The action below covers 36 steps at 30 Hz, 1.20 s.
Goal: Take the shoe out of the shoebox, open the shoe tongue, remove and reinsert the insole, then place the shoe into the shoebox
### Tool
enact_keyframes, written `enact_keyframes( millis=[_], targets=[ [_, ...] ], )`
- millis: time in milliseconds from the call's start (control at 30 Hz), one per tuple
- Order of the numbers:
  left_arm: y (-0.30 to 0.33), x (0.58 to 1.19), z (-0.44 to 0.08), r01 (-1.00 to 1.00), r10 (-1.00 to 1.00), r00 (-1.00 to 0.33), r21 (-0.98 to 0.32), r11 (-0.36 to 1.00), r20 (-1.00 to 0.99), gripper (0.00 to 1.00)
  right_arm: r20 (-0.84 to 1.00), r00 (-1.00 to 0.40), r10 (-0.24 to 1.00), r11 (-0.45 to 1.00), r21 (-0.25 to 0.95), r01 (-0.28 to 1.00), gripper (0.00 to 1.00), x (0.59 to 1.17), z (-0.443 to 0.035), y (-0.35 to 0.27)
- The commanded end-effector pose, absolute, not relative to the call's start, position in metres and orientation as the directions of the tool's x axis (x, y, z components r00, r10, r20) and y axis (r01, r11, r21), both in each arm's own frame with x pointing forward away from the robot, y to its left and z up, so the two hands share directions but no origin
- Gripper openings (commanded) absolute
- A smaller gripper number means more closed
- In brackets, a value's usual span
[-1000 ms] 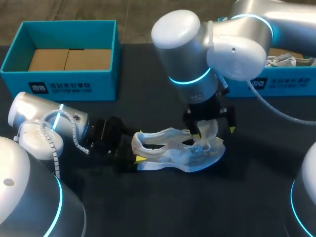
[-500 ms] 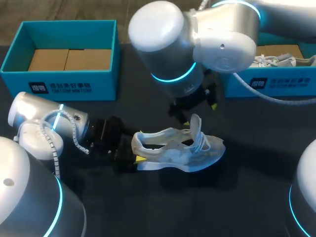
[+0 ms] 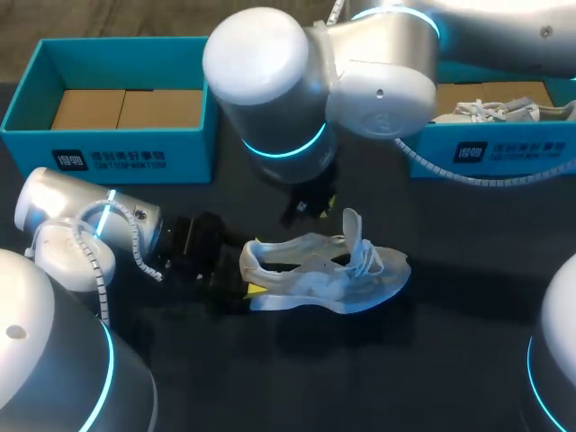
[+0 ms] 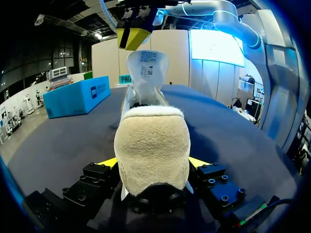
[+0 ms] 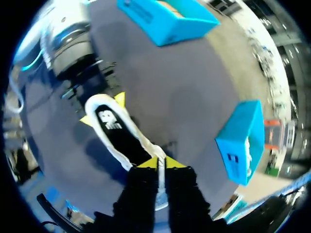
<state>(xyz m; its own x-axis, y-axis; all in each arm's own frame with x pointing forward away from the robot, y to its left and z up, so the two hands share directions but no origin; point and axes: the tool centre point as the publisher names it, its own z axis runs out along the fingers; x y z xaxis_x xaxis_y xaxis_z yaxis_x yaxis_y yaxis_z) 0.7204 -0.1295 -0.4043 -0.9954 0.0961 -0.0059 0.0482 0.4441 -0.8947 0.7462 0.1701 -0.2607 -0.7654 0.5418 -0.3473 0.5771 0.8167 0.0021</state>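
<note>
**Head view.**
- Shoe (image 3: pixel 324 274): white, on its sole on the dark counter (image 3: pixel 450 360), heel toward the left arm, toe toward the right. The tongue (image 3: pixel 353 229) stands upright and the mouth is open.
- Left claw (image 3: pixel 250 290): low at the counter, clamped on the heel, with one yellow tip showing beside it.
- Right claw (image 3: pixel 308 207): hangs above and just behind the shoe's mouth, clear of the tongue. Its finger gap cannot be told from here.
- Left shoebox (image 3: pixel 108 148): blue, at the far left, with a bare cardboard floor.
- Right shoebox (image 3: pixel 504 148): blue, at the far right, with a second shoe (image 3: pixel 490 110) lying in it.

**Left wrist view.**
- Left claw (image 4: pixel 153 165): both yellow tips press the fuzzy heel of the shoe (image 4: pixel 153 145) from either side.
- Tongue (image 4: pixel 146 68): upright beyond the heel.
- Right claw (image 4: pixel 133 36): overhead, just above the tongue and apart from it.

**Right wrist view.**
- Right claw (image 5: pixel 159 163): fingers drawn almost together, holding nothing.
- Shoe (image 5: pixel 121 133): directly under and ahead of the right claw. The dark insole (image 5: pixel 114 124) lies inside it.
- Left claw (image 5: pixel 103 109): at the heel, with a yellow tip on each side.
- Left shoebox (image 5: pixel 165 24) and right shoebox (image 5: pixel 233 150): well apart from the shoe.
</note>
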Motion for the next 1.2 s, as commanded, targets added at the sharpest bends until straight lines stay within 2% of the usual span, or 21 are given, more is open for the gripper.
enact_keyframes(
  millis=[33, 267, 1033, 1200],
  targets=[
    [-0.130, 0.721, -0.408, 0.048, 0.096, -0.995, -0.893, 0.447, -0.006, 0.00, -0.289, -0.851, 0.440, 0.887, -0.009, 0.462, 0.00, 0.747, -0.271, 0.169],
    [-0.130, 0.721, -0.408, 0.048, 0.096, -0.995, -0.893, 0.447, -0.006, 0.00, -0.199, -0.910, 0.364, 0.926, -0.027, 0.377, 0.00, 0.735, -0.297, 0.186],
    [-0.130, 0.721, -0.408, 0.048, 0.096, -0.995, -0.893, 0.447, -0.006, 0.00, -0.199, -0.910, 0.364, 0.926, -0.027, 0.377, 0.00, 0.735, -0.297, 0.186],
    [-0.130, 0.721, -0.408, 0.048, 0.096, -0.995, -0.893, 0.447, -0.006, 0.00, -0.177, -0.927, 0.331, 0.940, -0.017, 0.339, 0.00, 0.729, -0.314, 0.193]
  ],
)
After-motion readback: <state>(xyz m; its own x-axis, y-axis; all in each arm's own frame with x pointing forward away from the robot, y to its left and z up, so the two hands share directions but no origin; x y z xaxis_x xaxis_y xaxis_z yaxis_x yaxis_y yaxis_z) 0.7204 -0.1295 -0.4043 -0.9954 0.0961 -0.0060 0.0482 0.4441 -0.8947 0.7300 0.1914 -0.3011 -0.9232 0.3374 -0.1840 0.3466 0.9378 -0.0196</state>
